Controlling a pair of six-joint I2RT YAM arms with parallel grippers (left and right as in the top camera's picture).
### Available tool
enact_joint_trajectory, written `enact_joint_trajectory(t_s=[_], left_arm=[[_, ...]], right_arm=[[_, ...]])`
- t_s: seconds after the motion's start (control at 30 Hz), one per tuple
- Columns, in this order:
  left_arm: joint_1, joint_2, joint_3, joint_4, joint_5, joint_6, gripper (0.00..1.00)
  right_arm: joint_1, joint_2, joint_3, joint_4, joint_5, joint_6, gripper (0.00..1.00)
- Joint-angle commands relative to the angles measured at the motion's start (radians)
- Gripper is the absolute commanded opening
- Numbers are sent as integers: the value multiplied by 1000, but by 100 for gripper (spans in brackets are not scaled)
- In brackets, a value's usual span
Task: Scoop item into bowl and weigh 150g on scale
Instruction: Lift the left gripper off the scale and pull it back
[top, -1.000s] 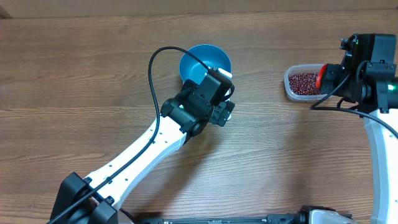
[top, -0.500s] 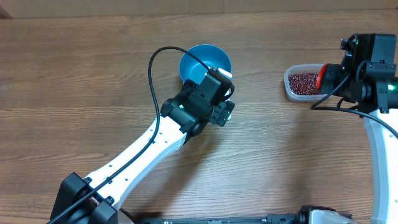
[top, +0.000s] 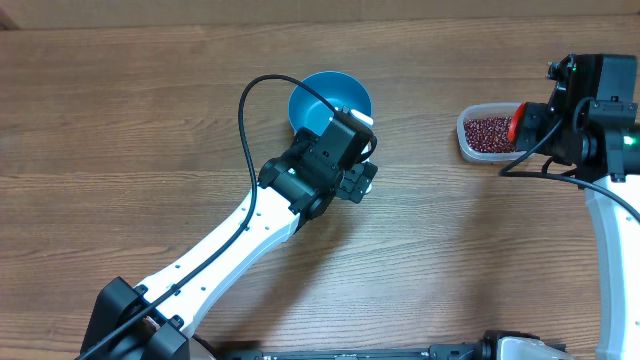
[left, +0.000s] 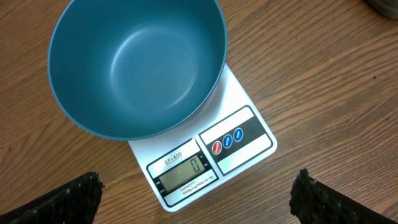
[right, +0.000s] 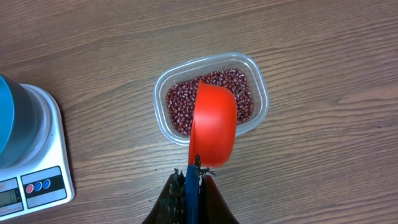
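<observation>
Blue bowl (left: 137, 68) sits on white digital scale (left: 214, 155), display reads 0 | my left pincer (left: 199, 205) hangs above both, fingers spread wide | my right pincer (right: 194, 186) clamps orange-red scoop (right: 213, 124) by its handle, cup over red-brown beans (right: 180, 109) in clear tub (right: 262, 102)

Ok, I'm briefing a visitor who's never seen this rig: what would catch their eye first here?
The bright blue bowl, empty, sitting on the white scale near the table's middle. Then the orange-red scoop, pinched in the right fingers over the clear tub of maroon beans at the table's right side.
</observation>
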Motion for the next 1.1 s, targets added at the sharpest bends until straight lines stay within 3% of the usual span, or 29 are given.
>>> enact_joint_trajectory(t_s=[0.0, 0.47, 0.83, 1.07], left_arm=[[-1, 0, 8, -2, 8, -4, 99], [-1, 0, 8, -46, 9, -7, 100], [-1, -21, 8, -82, 63, -136, 100], [-1, -151, 6, -160, 49, -174, 100]], right_arm=[[0, 2, 33, 9, -2, -1, 4], [0, 2, 33, 7, -2, -1, 4], [0, 2, 33, 7, -2, -2, 4], [0, 2, 33, 7, -2, -2, 4]])
